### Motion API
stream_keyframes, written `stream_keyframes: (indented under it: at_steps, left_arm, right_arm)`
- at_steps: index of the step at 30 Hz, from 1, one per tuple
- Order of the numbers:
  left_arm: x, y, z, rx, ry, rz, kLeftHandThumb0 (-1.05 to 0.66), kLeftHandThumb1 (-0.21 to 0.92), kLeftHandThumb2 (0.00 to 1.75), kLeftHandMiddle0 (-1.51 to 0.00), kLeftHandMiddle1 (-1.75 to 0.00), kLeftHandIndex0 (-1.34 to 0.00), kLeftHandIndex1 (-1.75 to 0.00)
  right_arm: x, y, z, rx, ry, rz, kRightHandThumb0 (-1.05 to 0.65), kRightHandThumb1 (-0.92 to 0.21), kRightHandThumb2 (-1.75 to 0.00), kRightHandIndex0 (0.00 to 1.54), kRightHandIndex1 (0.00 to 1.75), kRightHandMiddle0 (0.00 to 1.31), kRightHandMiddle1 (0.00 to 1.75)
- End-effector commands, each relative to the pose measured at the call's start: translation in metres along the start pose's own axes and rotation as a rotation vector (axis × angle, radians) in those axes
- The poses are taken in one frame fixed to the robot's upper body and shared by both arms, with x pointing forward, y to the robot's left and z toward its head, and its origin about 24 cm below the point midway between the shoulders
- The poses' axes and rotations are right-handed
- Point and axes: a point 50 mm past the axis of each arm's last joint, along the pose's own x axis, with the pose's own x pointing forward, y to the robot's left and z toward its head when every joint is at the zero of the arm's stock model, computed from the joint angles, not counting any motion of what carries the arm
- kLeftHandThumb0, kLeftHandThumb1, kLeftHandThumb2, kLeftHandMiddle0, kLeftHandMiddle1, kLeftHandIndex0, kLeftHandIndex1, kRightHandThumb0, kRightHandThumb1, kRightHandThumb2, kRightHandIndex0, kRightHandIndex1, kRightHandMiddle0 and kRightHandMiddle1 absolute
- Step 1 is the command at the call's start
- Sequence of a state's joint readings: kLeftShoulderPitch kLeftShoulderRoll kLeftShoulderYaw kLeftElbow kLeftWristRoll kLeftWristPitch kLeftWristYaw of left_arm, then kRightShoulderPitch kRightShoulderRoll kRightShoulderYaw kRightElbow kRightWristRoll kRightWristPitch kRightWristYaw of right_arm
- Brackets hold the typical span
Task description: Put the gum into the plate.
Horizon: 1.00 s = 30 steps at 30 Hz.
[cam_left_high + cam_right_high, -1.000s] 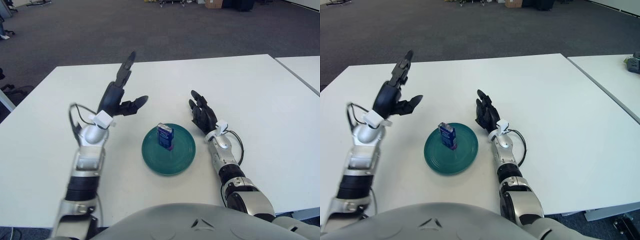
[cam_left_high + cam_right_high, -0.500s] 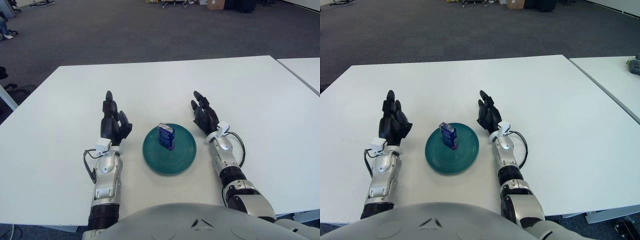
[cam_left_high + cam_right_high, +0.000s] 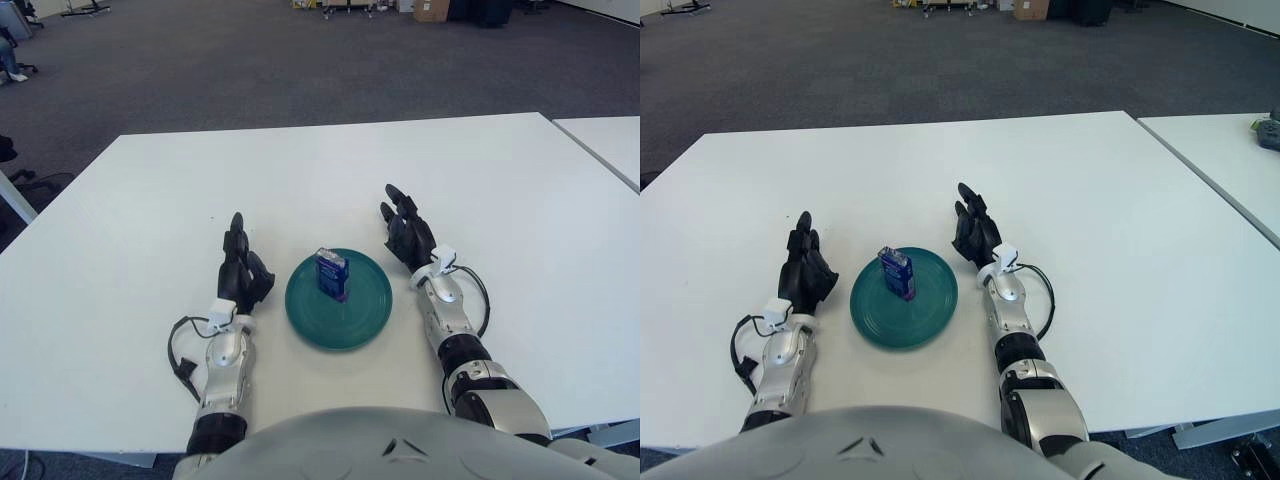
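A small blue pack of gum stands upright inside a round green plate, a little left of the plate's centre and leaning slightly. The plate sits on a white table, near the table's front edge. The left hand shows just to the left of the plate, apart from it, its dark fingers stretched out together and pointing away from the robot; it holds nothing. The right hand shows just to the right of the plate's far rim, also apart from it, with its fingers loosely extended and empty. Neither hand touches the gum or the plate. Beyond the table lies a grey carpeted floor, and the corner of a second white table shows at the right.
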State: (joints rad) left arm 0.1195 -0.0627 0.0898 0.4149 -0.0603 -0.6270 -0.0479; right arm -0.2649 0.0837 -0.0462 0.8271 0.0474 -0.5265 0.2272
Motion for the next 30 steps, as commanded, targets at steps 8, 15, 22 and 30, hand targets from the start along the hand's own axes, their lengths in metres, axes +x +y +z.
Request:
stream_keyframes:
  at_steps: [8, 15, 22, 30]
  left_arm:
    - [-0.023, 0.011, -0.023, -0.076, 0.092, -0.043, -1.05, 0.92, 1.05, -0.15, -0.01, 0.0, -0.53]
    - [-0.026, 0.012, -0.022, -0.097, 0.085, -0.1, -1.05, 0.92, 1.03, -0.16, -0.01, 0.0, -0.6]
    - [-0.03, 0.013, -0.025, -0.098, 0.096, -0.119, -1.05, 0.92, 1.05, -0.14, 0.0, 0.0, -0.56]
    - [-0.033, 0.01, -0.026, -0.081, 0.089, -0.09, -1.05, 0.92, 1.07, -0.12, 0.0, 0.0, -0.46]
  right_arm:
    - [-0.047, 0.0, -0.046, -0.058, 0.177, -0.09, -0.96, -0.92, -1.06, 0.02, 0.0, 0.0, 0.23]
    - [-0.048, 0.002, -0.046, -0.083, 0.178, -0.117, -0.95, -0.92, -1.08, 0.0, 0.0, 0.0, 0.22]
    - [-0.056, 0.001, -0.04, -0.134, 0.132, -0.198, -0.92, -0.92, -1.07, 0.0, 0.0, 0.0, 0.19]
    - [-0.083, 0.009, -0.02, -0.276, 0.096, -0.249, -0.88, -0.92, -1.05, 0.01, 0.0, 0.0, 0.22]
